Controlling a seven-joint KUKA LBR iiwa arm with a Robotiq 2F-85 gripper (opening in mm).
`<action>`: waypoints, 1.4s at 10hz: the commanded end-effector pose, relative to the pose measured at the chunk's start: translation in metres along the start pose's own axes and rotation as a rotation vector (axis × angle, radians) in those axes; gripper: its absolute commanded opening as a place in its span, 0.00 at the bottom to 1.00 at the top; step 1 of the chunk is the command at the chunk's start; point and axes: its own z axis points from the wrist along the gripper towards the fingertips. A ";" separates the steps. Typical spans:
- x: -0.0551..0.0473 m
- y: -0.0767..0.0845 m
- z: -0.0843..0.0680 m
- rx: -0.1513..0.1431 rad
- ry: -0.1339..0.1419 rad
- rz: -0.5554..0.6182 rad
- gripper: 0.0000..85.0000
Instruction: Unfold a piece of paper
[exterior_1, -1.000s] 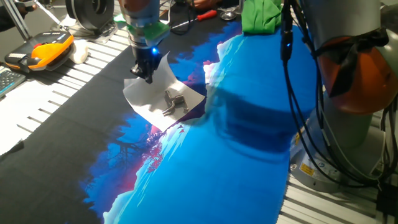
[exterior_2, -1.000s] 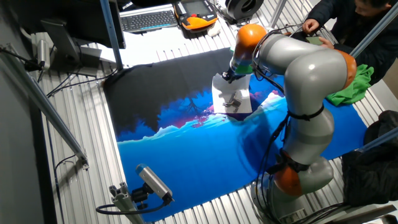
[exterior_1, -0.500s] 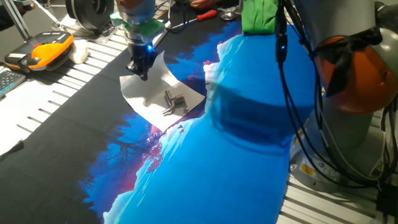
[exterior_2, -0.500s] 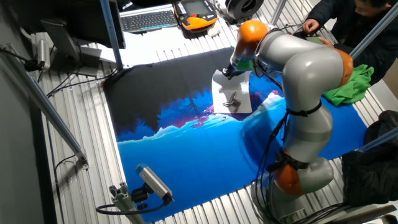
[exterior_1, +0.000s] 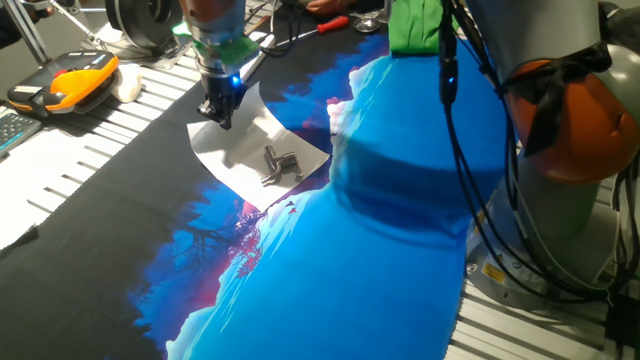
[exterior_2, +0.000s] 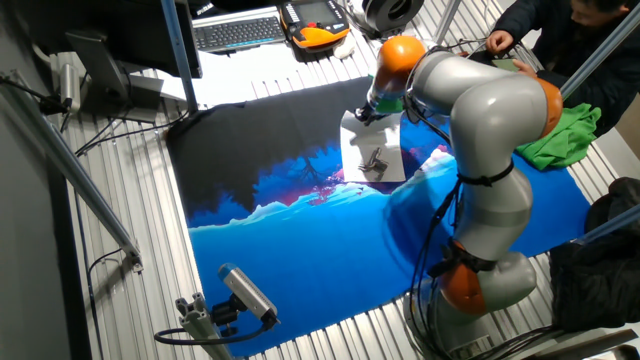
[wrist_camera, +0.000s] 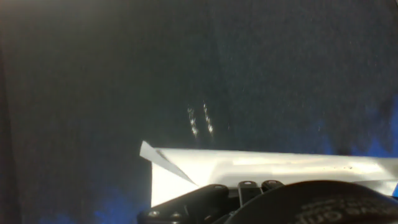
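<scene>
The small white piece of paper (exterior_1: 247, 150) lies on the table's dark and blue cloth (exterior_1: 330, 260), with a small grey metal tap (exterior_1: 279, 163) sitting near its middle. The gripper (exterior_1: 220, 108) pinches the paper's far edge, on the side away from the tap. Since a moment ago the gripper has pulled that flap farther away from the tap, and the paper looks wider and flatter. The fold looks almost open now. Next the gripper may just need to let go.

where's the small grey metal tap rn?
In one fixed view, the small grey metal tap lies on the creased white paper sheet, right of the end effector.
</scene>
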 end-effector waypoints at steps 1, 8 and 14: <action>-0.002 0.000 0.001 0.001 -0.005 -0.002 0.00; -0.017 -0.007 0.008 -0.010 -0.006 -0.008 0.00; -0.030 -0.013 0.007 -0.024 -0.004 0.005 0.00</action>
